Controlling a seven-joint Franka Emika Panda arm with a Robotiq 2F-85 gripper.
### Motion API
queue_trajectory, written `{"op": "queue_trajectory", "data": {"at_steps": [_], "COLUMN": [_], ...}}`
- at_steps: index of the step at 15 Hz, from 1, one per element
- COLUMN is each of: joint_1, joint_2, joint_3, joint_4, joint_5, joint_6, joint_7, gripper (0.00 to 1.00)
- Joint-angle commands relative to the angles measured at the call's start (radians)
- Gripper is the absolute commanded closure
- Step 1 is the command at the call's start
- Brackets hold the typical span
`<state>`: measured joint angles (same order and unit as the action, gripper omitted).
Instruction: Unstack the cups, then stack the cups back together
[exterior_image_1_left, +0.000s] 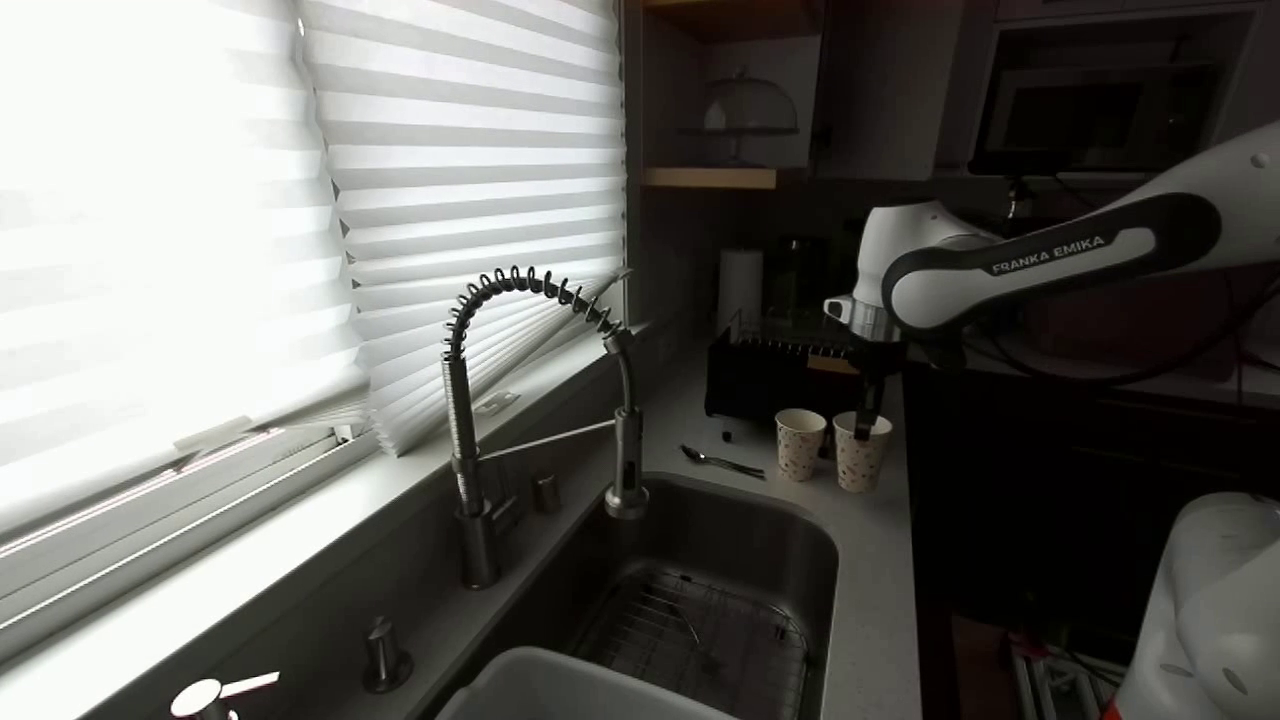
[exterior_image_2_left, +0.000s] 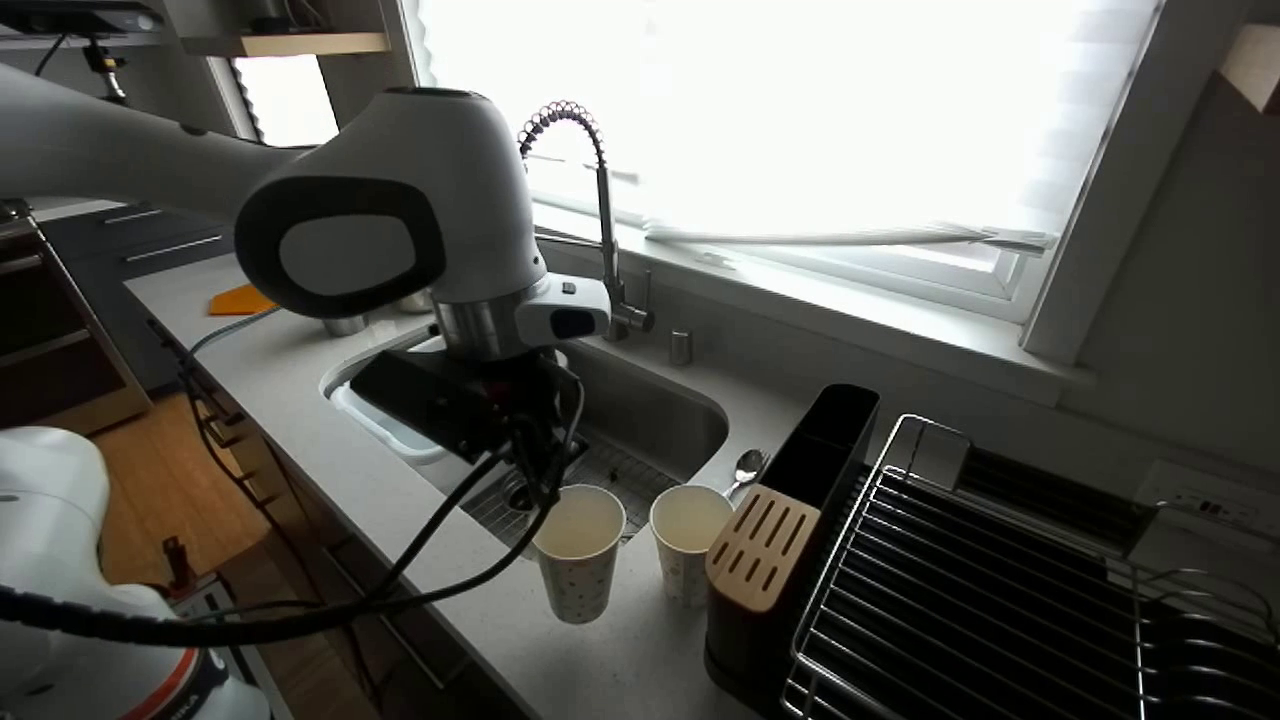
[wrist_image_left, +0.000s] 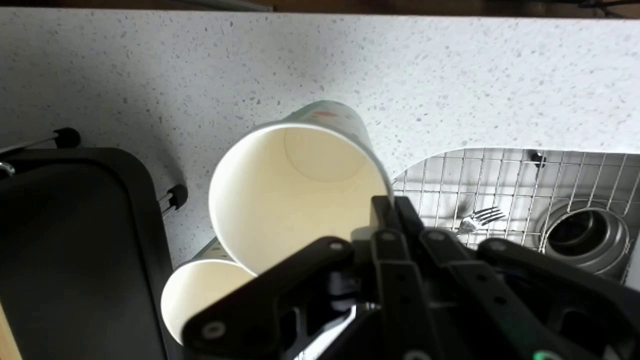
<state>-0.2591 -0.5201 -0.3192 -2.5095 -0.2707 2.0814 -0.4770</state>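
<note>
One patterned cup (wrist_image_left: 300, 185) is gripped by its rim in the pincer (wrist_image_left: 393, 206), closed on the thin wall; the base clears the tabletop (wrist_image_left: 150, 75). The other cup (exterior_image_2_left: 684, 550) is stood upright just beside the black caddy (exterior_image_2_left: 735, 645), the gripped one farther from it. Next, the gripped cup should be kept level, lowered softly to the counter apart from its mate, then let go.

In an exterior view, the gripper (exterior_image_1_left: 863, 431) points down at the rim of the right cup (exterior_image_1_left: 859, 467); the left cup (exterior_image_1_left: 799, 452) stands just beside it, beyond the sink (exterior_image_1_left: 750, 530). Cutlery (exterior_image_1_left: 722, 463) lies to their left, a coiled faucet (exterior_image_1_left: 462, 425) nearer.
</note>
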Motion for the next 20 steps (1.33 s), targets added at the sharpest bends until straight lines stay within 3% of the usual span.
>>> {"op": "queue_trajectory", "data": {"at_steps": [1, 13, 14, 16, 20], "joint_1": [-0.019, -0.056, -0.057, -0.056, -0.052], "joint_2": [0.003, 0.046, 0.047, 0.042, -0.014], "joint_3": [-0.008, -0.008, -0.006, 0.001, 0.022], "joint_4": [-0.061, -0.119, -0.12, -0.112, -0.057], "joint_5": [-0.026, -0.017, -0.019, -0.02, -0.014], "joint_6": [0.087, 0.226, 0.229, 0.21, 0.144], "joint_7": [0.056, 0.11, 0.117, 0.121, 0.124], "gripper": [0.99, 0.99, 0.71, 0.63, 0.33]}}
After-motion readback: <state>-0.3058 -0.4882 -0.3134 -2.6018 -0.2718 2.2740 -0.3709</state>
